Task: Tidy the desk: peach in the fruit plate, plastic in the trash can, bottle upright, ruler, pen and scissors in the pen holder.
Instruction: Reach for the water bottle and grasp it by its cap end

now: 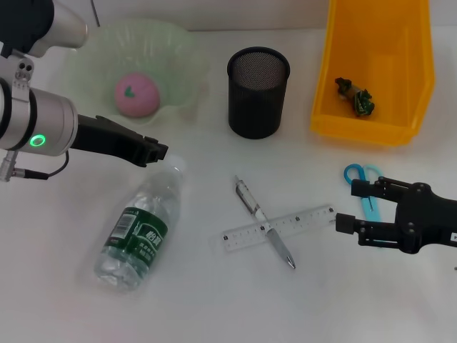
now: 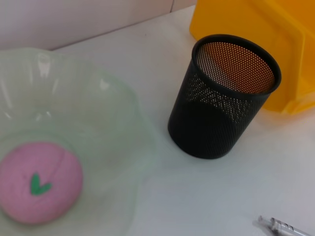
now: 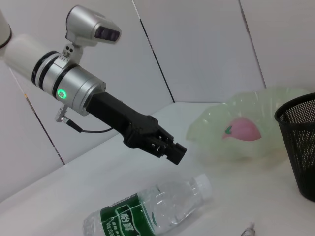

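A white tabletop (image 1: 214, 300) is carrying a half-tidied desk. One pink peach (image 1: 136, 95) is already lying in the one pale green fruit plate (image 1: 182, 64) at the far left corner, and one scrap of plastic (image 1: 355, 96) is sitting in the one yellow trash can (image 1: 343, 121) at the far right corner. The step in hand looks like the bottle: one clear bottle (image 1: 139, 229) is lying on its side near the left edge, and the left gripper (image 1: 158, 152) is hovering just above its cap, its claw partly open and holding nothing. Next, it would need to open wider, drop around the bottle and tip it upright. One ruler (image 1: 278, 229) is lying crossed under one pen (image 1: 264, 221) mid-table; one pair of blue scissors (image 1: 365, 187) is lying near the right edge, partly under the right gripper (image 1: 348, 206), whose claw is standing apart and empty. One black mesh pen holder (image 1: 258, 93) is standing near the far edge.
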Tool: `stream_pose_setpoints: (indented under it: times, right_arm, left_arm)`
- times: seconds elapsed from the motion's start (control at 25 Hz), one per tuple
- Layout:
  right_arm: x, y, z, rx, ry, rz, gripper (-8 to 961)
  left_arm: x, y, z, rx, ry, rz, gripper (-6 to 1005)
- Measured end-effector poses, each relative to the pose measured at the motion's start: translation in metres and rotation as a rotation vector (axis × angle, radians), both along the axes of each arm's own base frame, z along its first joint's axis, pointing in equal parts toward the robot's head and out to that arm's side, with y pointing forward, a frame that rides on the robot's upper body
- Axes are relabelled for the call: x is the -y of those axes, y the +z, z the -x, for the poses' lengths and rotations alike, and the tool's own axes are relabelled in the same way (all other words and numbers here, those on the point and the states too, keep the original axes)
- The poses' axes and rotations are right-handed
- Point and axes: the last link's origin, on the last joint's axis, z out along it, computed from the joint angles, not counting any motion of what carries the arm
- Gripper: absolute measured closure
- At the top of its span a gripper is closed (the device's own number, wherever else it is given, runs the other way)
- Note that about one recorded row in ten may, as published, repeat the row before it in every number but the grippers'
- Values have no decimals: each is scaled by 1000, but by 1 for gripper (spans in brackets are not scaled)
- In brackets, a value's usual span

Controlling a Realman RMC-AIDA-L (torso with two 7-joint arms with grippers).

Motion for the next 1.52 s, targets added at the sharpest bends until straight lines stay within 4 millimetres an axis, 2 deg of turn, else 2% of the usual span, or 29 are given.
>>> stream_pose_setpoints:
  times: [0.28, 0.48, 0.88, 1.0, 1.52]
  right_arm:
    - [-3, 1, 3, -6, 5, 7, 113]
    - [-2, 1, 2, -3, 3, 9, 113]
    - [0, 2, -1, 0, -4, 10, 113]
    - [-1, 2, 0, 0, -3, 11, 113]
    - [-1, -1, -1, 5, -3, 22, 113]
  left_arm:
    - [2, -3, -9, 36, 19, 26, 855]
    - [1, -6, -19, 45, 20, -17, 980]
    - [-1, -11, -20, 34, 20, -26, 461]
    - [-2, -19, -12, -105, 83, -46, 313]
    - [-9, -32, -12, -130, 116, -27, 300]
